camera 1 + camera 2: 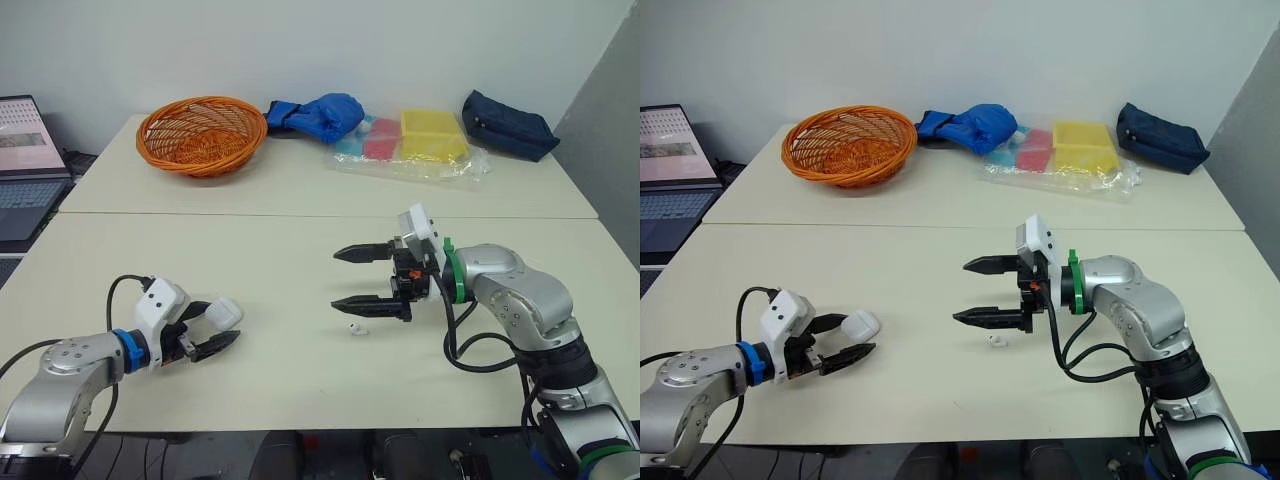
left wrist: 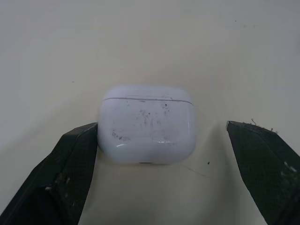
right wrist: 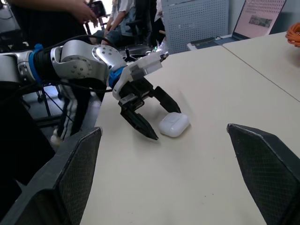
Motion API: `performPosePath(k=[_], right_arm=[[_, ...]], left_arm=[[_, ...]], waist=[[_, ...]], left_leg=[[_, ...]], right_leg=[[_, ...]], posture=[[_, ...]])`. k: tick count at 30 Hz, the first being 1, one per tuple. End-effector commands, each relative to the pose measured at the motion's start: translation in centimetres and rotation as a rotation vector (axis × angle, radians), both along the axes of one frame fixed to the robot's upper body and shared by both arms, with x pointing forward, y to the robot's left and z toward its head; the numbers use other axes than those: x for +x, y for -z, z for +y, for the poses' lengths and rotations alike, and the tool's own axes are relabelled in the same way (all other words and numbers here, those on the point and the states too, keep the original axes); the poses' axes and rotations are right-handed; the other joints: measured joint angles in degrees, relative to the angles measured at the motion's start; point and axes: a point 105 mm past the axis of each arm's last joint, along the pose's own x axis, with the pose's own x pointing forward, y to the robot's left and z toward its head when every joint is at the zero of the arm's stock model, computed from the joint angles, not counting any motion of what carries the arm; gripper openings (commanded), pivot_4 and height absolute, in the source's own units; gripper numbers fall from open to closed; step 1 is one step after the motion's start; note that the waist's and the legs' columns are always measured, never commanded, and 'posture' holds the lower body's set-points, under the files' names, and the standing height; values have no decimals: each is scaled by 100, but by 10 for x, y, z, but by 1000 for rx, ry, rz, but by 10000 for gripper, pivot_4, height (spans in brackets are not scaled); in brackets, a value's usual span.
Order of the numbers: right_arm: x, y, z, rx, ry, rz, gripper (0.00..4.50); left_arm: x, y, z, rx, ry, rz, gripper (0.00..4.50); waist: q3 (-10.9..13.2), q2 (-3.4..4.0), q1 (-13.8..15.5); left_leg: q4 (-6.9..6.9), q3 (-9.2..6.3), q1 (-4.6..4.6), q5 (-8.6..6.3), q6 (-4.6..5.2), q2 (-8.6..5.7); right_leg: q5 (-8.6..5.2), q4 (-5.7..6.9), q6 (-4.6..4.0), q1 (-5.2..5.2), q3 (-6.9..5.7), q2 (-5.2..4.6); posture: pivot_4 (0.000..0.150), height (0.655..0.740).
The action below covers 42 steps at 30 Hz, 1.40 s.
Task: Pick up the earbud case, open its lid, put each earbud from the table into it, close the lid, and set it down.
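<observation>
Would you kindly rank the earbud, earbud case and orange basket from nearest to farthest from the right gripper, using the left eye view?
1. Earbud: lying just beside the right gripper.
2. Earbud case: to the robot's left, between the left gripper's open jaws.
3. Orange basket: far back, on the robot's left.
</observation>
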Motion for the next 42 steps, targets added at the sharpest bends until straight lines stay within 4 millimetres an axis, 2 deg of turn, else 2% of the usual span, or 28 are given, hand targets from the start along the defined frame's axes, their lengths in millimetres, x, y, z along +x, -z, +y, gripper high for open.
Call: performPosePath(k=[1, 6, 9, 13, 18, 20, 23, 25, 27, 30, 34, 38, 42], right_arm=[[-6, -13, -3, 9, -7, -52, 45000], [-6, -12, -6, -1, 3, -51, 45000], [-5, -13, -7, -4, 11, -58, 45000], [-4, -14, -8, -7, 16, -60, 45000], [1, -12, -12, -19, 41, -65, 45000], [7, -10, -15, -43, 74, -81, 45000], [19, -9, -20, -70, 152, -50, 45000], [26, -8, -22, -84, 197, -24, 45000], [31, -9, -21, -67, 229, 10, 45000], [42, -24, -11, 60, 301, 133, 45000], [45, -31, -4, 100, 323, 187, 45000], [49, -33, 8, 105, 349, 193, 45000], [52, -31, 14, 116, 374, 198, 45000]], left_arm=[[4, 3, 5, 39, -9, -20, 44836], [6, 4, 1, 27, 13, -38, 44836], [8, 8, 0, 34, 19, -41, 38923], [6, 8, -1, 22, 27, -38, 27561], [9, -1, -3, 28, 50, -77, 27554], [20, -22, -14, 59, 117, -204, 27554], [47, -76, -46, 183, 296, -566, 27554], [54, -93, -62, 248, 390, -716, 27554], [57, -101, -72, 293, 463, -824, 27554], [65, -125, -90, 385, 537, -1076, 27554], [70, -136, -104, 412, 588, -1226, 27554], [69, -143, -131, 398, 667, -1346, 27554], [66, -145, -138, 375, 689, -1386, 27554]], waist=[[0, 1, 0], [0, 0, -1], [0, 0, 0], [0, 0, 2], [0, 0, 1], [0, 0, 11], [2, -3, 97], [2, -4, 135], [-1, -2, 127], [-1, -2, 43], [-1, -2, 17], [-1, -2, 14], [-1, -2, -3]], left_leg=[[0, 0, 1, 0, 0, -1], [1, 0, 3, 0, 0, 0], [1, 1, 2, 0, 0, -1], [1, 1, 2, 0, 0, -2], [0, 0, 2, 0, 0, -2], [1, 1, 1, 0, 0, -3], [4, 3, -8, 0, 0, -4], [10, 13, -11, 2, 0, -3], [13, 28, -4, 2, 0, -4], [8, 36, -2, 0, 0, -6], [5, 32, -22, 0, 0, -4], [1, 29, -24, 0, 0, -6], [4, 32, -23, 0, 0, -6]], right_leg=[[0, 0, 0, 1, 0, 0], [1, 2, 0, 2, 2, 0], [1, 1, 1, 2, 1, 0], [0, 1, 1, 3, 2, 0], [0, -1, 2, 3, 4, -1], [0, -1, 2, 3, 3, -1], [1, -2, 0, 4, -15, -1], [3, -1, -11, 4, -19, 3], [26, -2, -23, 8, -5, 3], [27, -5, -16, 2, 3, 10], [28, -4, -15, -8, -2, 29], [28, -4, -14, -7, -7, 29], [32, -4, -6, -6, -7, 30]], posture=[[1500, 7400], [1500, 7400], [1500, 7400], [1500, 7400], [1500, 7400], [1500, 7400], [1500, 7400], [1500, 7400], [1500, 7400], [1500, 7400], [1500, 7400], [1500, 7400], [1500, 7400]])
